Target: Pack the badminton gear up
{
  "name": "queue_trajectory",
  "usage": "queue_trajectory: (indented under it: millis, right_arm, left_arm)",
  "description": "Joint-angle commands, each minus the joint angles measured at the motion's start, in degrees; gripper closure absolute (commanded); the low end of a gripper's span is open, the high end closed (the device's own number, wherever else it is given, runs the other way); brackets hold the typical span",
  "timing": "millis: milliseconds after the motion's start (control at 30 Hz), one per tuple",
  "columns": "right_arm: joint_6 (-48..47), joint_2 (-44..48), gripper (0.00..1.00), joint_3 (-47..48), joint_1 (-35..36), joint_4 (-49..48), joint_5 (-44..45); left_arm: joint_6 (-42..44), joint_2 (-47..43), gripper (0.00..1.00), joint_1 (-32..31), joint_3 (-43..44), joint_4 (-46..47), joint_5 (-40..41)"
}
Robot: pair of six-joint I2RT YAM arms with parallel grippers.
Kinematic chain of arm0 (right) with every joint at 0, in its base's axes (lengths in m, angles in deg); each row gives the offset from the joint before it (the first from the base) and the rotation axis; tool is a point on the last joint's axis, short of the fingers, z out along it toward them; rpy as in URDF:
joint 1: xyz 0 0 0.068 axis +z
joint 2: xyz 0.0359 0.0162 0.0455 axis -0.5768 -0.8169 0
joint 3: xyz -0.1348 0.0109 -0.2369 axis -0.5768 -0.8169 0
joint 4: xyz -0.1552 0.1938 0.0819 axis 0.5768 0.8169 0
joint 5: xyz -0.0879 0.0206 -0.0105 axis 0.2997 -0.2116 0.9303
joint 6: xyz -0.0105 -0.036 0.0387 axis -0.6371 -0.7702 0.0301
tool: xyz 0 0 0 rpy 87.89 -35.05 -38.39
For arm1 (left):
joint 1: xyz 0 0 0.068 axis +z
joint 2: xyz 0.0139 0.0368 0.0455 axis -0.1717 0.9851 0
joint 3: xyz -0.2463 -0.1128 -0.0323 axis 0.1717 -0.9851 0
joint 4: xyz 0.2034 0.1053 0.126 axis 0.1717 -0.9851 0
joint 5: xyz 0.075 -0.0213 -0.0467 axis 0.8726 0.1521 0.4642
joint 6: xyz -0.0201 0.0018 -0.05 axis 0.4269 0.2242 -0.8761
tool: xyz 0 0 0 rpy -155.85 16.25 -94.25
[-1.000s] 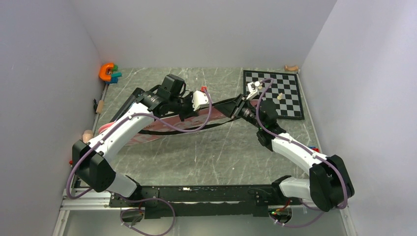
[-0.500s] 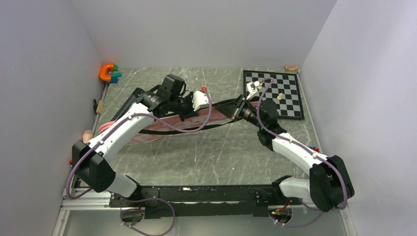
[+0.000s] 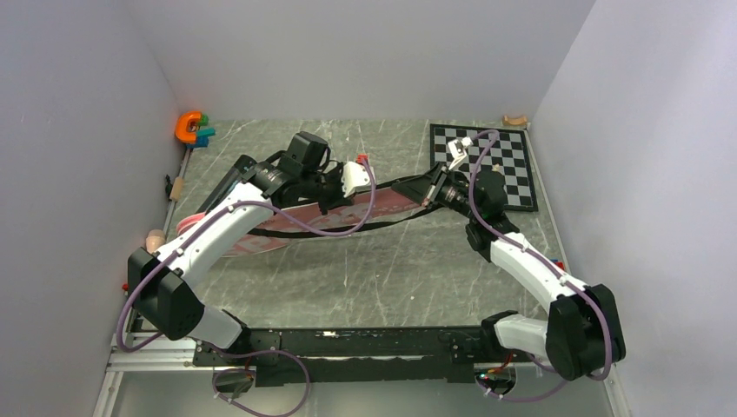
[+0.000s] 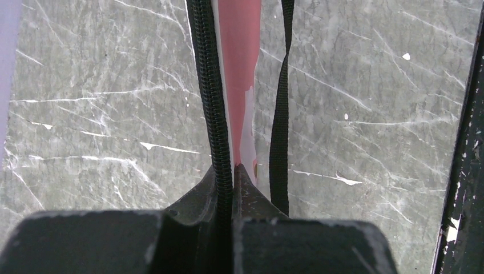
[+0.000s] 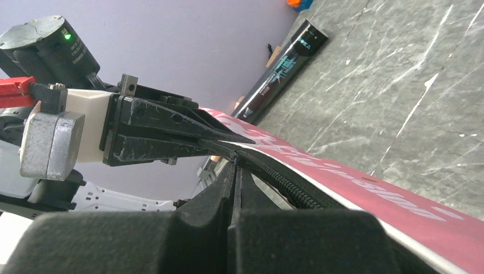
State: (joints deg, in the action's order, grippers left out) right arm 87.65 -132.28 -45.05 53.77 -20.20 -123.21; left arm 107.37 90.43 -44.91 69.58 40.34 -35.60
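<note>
Zipping step, I'd judge. Left gripper [image 4: 233, 171] is pinched shut on the zip track [image 4: 208, 85] of the pink racket bag [image 5: 354, 182], which is stretched across the table btwn both arms. Right gripper [image 5: 235, 165] is clamped on the zip's pull tab, just beside. Anchor w/ L, draw R straight along the zip, strap [image 4: 279, 114] clear.
</note>
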Motion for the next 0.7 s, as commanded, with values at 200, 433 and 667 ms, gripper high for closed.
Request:
queue_trajectory:
  millis: [200,433,667]
  right_arm:
    - [-1.8,4.7,1.00,3.9,-6.1,4.4,1.5]
    - [-2.3,7.9,1.00,5.0,-14.5,9.3,-1.1]
    - [-1.7,10.2,1.00,5.2,-22.6,12.6,-1.5]
  left_arm:
    - [1.5,-3.4,1.00,-0.3,0.7,0.9,-2.5]
    - [2.3,-4.0,1.00,-0.3,0.2,0.7,-1.8]
    - [2.4,-3.6,1.00,-0.3,0.9,0.1,-1.8]
